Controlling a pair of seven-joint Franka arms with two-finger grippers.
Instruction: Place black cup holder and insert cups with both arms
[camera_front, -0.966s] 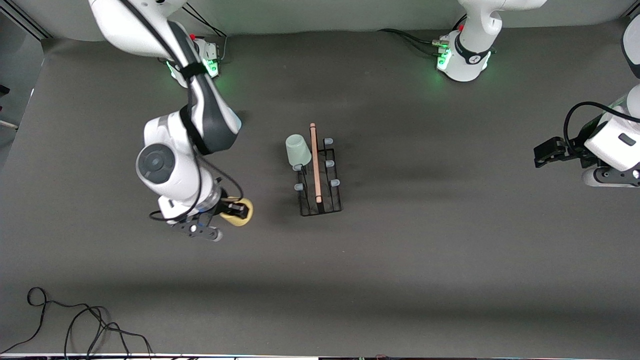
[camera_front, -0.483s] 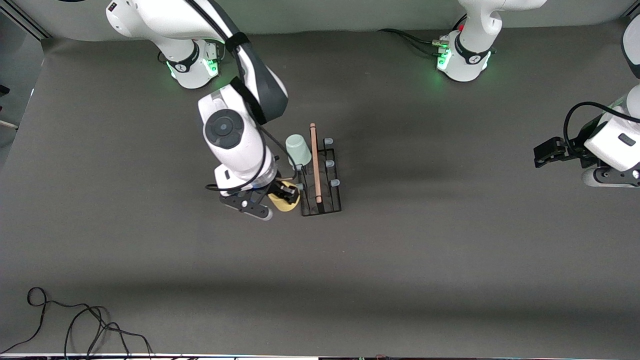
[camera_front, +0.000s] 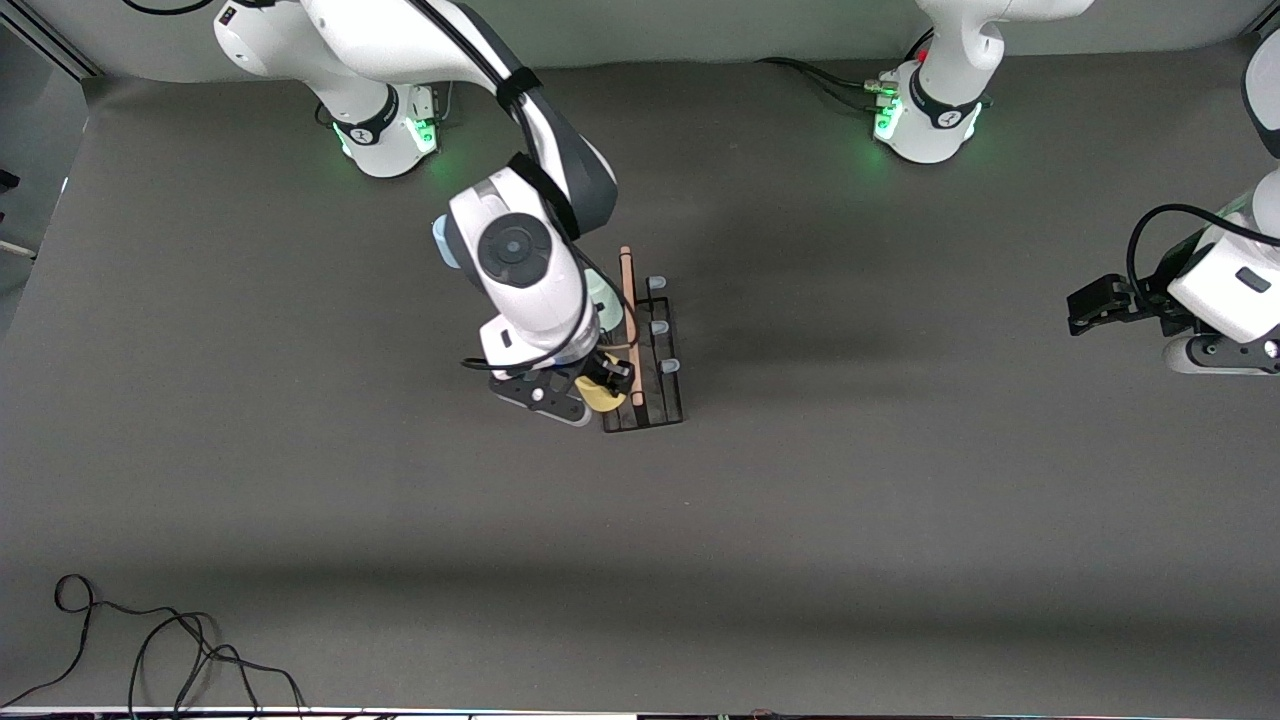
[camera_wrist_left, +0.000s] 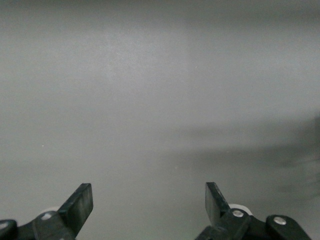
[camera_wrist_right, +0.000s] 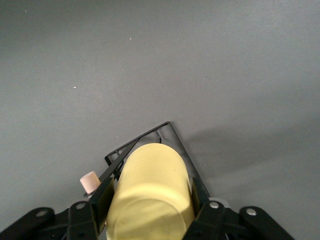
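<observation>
The right gripper (camera_front: 600, 385), jaws clenched on the small yellow plastic cup (camera_wrist_right: 150, 192), hovers over the black wire cup holder (camera_front: 645, 350) mid-worktop; misaligned, it could tip the rack. The left gripper (camera_wrist_left: 148, 210) waits, jaws released, at the worktop's edge.

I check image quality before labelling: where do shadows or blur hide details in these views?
Front view: the right end effector and arm cover most of the grey-green cup on the black cup holder. Right wrist view: yellow cup close and slightly soft. Left wrist view: only hazy table, open left end effector.
</observation>
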